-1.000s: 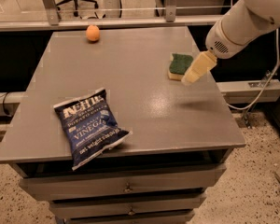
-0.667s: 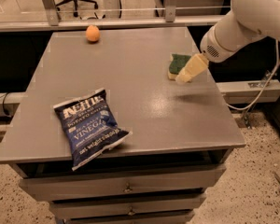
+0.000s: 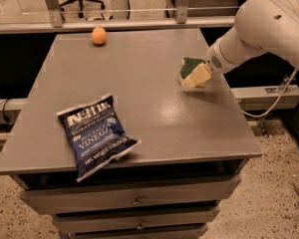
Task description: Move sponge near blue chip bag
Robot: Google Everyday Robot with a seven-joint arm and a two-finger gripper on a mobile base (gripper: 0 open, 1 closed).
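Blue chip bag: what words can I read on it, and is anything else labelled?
"VINEGAR": white letters on the blue chip bag.
Brand line above, small print around it: too blurred to read.
Sponge, orange, and gripper beside the sponge at the table's right: no text.

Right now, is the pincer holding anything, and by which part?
Cannot tell: the pincer sits at the near edge of the sponge, but no grip is visible.

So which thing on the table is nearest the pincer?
The sponge, right at the pincer by the table's right edge; orange and blue chip bag lie far off.
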